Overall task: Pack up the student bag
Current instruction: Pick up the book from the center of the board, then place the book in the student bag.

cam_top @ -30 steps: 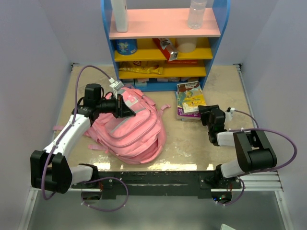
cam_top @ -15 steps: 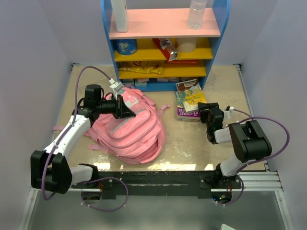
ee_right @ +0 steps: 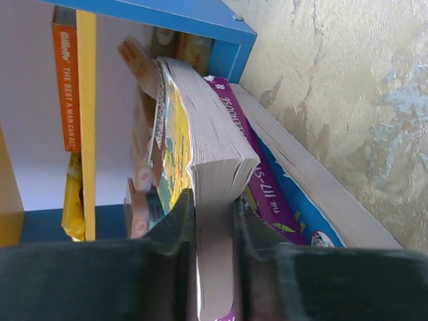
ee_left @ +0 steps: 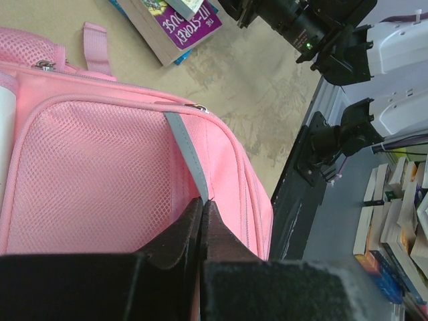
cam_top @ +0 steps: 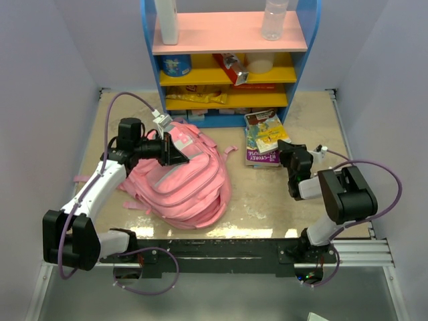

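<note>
The student bag (cam_top: 184, 184), a soft pink backpack, lies left of the table's middle. My left gripper (cam_top: 180, 152) hovers over its upper end, shut on the bag's grey strip (ee_left: 187, 144), which runs in between the fingertips (ee_left: 202, 200); pink mesh pocket (ee_left: 93, 174) fills that view. My right gripper (cam_top: 283, 148) is at the near edge of a stack of books (cam_top: 264, 137) and is shut on the top, yellow-covered book (ee_right: 207, 140), a finger on either side of its page block (ee_right: 214, 200). A purple book (ee_right: 264, 184) lies underneath it.
A blue shelf unit (cam_top: 231, 67) stands at the back, right behind the books, holding a clear bottle (cam_top: 275, 19), a white container (cam_top: 166, 20), a blue tin (cam_top: 176, 65) and snack packs. An orange box (ee_right: 67, 87) sits on its lower yellow shelf. Grey walls close both sides.
My right gripper has edged up to the stack and closed on the top book, whose near edge now sits slightly raised. The left arm and bag have not moved.
</note>
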`<action>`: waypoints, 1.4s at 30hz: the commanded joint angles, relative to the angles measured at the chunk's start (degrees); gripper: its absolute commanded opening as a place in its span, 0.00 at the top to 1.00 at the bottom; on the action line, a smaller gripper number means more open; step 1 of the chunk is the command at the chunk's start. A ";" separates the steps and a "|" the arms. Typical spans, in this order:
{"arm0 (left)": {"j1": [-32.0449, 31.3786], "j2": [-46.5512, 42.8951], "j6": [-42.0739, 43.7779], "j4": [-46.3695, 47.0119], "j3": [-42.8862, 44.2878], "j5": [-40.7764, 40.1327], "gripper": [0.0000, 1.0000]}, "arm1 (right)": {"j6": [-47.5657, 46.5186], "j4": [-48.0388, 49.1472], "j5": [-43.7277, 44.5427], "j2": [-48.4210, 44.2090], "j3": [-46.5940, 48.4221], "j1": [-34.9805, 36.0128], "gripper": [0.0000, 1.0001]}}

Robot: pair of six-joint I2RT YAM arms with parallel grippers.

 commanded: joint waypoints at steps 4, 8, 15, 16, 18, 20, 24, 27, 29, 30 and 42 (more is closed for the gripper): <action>0.48 -2.10 0.16 3.86 2.47 3.84 1.00 | -3.10 -7.44 -2.34 -17.48 -1.48 0.14 1.00; 0.40 -0.87 1.91 1.77 5.10 3.58 1.00 | -4.60 -19.48 -7.17 -32.24 -2.88 0.06 1.00; 1.36 1.51 2.28 2.28 8.28 1.03 1.00 | -0.48 -44.10 -16.04 -57.32 -8.32 0.14 1.00; 1.36 1.68 1.40 3.33 8.36 0.77 1.00 | 1.27 -45.51 -17.02 -59.78 -9.46 0.14 1.00; 1.45 2.03 0.52 4.39 8.98 0.50 1.00 | 2.16 -51.30 -19.21 -66.62 -11.14 0.23 1.00; 1.45 2.21 -0.45 5.44 9.94 0.50 1.00 | 1.73 -57.35 -20.10 -70.69 -11.06 0.23 1.00; 1.63 2.03 -1.33 6.50 11.70 0.59 1.00 | 0.41 -65.29 -22.12 -77.46 -9.83 0.23 1.00; 1.63 2.21 -2.29 7.03 12.93 0.50 1.00 | -0.03 -67.05 -24.32 -78.96 -8.77 0.14 1.00; 1.71 2.21 -2.30 7.03 13.46 0.50 1.00 | -0.47 -67.58 -25.98 -78.62 -7.55 0.23 1.00; 1.72 2.12 -2.30 7.03 13.55 0.33 1.00 | -0.47 -67.23 -26.69 -78.27 -7.28 0.14 1.00; 1.72 2.56 -2.65 8.08 12.76 -0.20 1.00 | -5.13 -59.58 -31.09 -64.32 2.65 1.20 1.00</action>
